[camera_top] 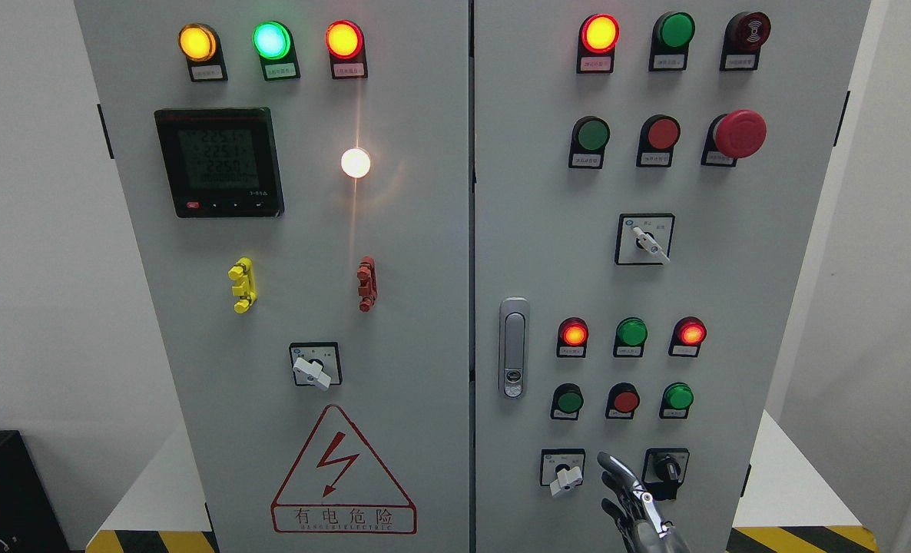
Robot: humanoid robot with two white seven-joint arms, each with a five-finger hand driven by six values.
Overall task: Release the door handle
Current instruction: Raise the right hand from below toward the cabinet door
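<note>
- Head view faces a grey electrical cabinet (425,307) with two doors, both shut, seam running down the middle of the frame.
- My right hand (636,503) rises from the bottom edge, right of centre; its arm enters from that side. Fingers are extended and loosely spread, holding nothing.
- That hand sits in front of the lower right door, between a white-knobbed rotary switch (565,476) and a black-knobbed rotary switch (666,467). Whether a fingertip touches the panel, I cannot tell.
- Door handle (513,347): a silver upright latch on the right door's left edge, just beside the seam, lower centre of the frame. It lies flush and is well apart from my hand, above and to its left.
- Left door: three lit lamps along the top, a digital meter (219,161) at upper left, a bright white lamp (355,163), and a red warning triangle (342,472) at the bottom.
- Right door: a large red mushroom button (740,134) at upper right.
</note>
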